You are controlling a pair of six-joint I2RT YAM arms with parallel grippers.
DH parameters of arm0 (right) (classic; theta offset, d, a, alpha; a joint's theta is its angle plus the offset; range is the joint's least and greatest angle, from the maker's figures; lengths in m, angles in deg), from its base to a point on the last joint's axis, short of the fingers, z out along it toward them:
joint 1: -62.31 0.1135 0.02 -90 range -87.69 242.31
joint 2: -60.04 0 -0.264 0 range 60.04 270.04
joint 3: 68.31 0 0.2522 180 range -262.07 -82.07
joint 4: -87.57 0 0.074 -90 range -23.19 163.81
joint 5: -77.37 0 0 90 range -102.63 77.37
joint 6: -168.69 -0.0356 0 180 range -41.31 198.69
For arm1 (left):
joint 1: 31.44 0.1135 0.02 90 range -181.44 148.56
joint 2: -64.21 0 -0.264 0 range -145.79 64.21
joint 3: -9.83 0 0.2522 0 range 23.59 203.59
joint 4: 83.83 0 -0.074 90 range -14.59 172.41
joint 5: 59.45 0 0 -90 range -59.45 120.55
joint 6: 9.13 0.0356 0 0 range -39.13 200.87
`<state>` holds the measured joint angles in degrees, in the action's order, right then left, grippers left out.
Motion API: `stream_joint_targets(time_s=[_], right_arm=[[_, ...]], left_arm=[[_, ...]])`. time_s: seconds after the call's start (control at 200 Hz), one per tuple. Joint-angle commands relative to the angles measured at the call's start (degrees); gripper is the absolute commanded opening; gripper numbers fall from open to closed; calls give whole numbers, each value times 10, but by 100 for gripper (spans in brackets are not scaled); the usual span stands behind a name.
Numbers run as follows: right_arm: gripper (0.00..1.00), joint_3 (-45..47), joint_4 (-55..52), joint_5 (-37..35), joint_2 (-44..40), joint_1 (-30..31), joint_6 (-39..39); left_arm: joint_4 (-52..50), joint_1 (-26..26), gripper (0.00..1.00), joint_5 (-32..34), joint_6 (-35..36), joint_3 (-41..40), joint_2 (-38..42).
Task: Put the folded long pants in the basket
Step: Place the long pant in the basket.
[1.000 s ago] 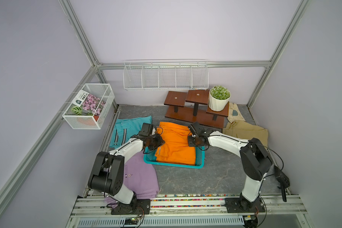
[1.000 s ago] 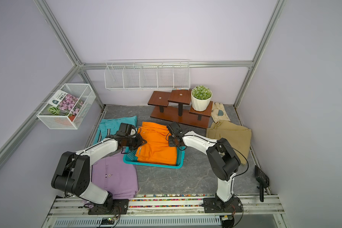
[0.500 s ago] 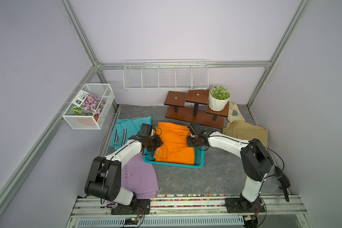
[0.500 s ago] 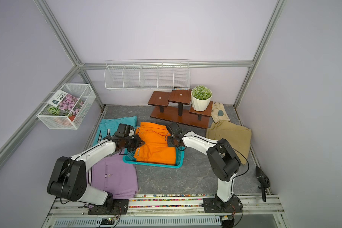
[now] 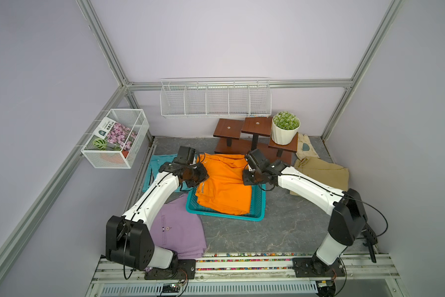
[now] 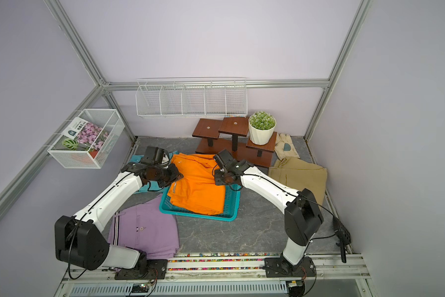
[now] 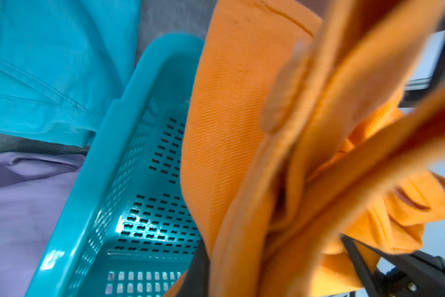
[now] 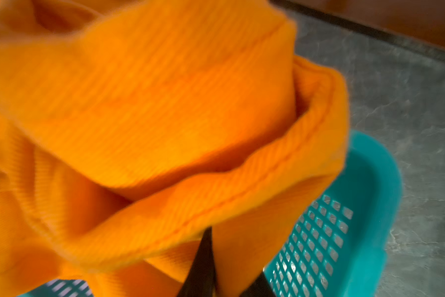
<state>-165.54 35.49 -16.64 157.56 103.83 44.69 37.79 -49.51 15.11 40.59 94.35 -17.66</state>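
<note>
Lilac pants (image 5: 176, 231) lie nearest the arm bases, flat on the table, with 1 corner just beside the left wall of the basket (image 5: 226, 215).

The orange pants (image 5: 224, 189) lie across the basket. The near part is inside, while the far part extends past the far rim toward the wooden stand (image 5: 229, 127).

The left gripper (image 5: 200, 177) is clamped on the left edge of the orange pants, and the right gripper (image 5: 247, 177) on the right edge. Both wrist views show bunched orange cloth between the fingers.

Further back, teal pants (image 5: 156, 167) and khaki pants (image 5: 321, 172) lie on the table, outside the basket.

Hazards:
- Release at this position likely leaves the far part draped over the rim, because the bundle is longer than the space it occupies.
- Uneven travel of the 2 arms can pull the layers apart, and the fold opens.
- A low pull toward the bases can drag the light basket onto the lilac pants.
- 3 bundles remain, so a loose first layer reduces the room for them.
</note>
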Motion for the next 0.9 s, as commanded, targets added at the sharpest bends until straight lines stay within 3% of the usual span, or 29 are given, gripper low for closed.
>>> stream_joint_targets(time_s=[0.0,0.275,0.5,0.67,0.895], right_arm=[[0,9,-117,-6,-25,11,12],[0,0,-162,-41,-71,35,2],[0,11,-179,-56,-126,46,-7],[0,-1,-195,-57,-121,49,-13],[0,76,-149,-39,-111,64,-25]], left_arm=[[-27,19,0,42,-35,41,22],[-52,19,0,1,-37,38,33],[-50,19,0,-24,-32,20,92],[-56,19,0,-12,-25,25,109],[-25,19,0,-25,-9,-18,81]])
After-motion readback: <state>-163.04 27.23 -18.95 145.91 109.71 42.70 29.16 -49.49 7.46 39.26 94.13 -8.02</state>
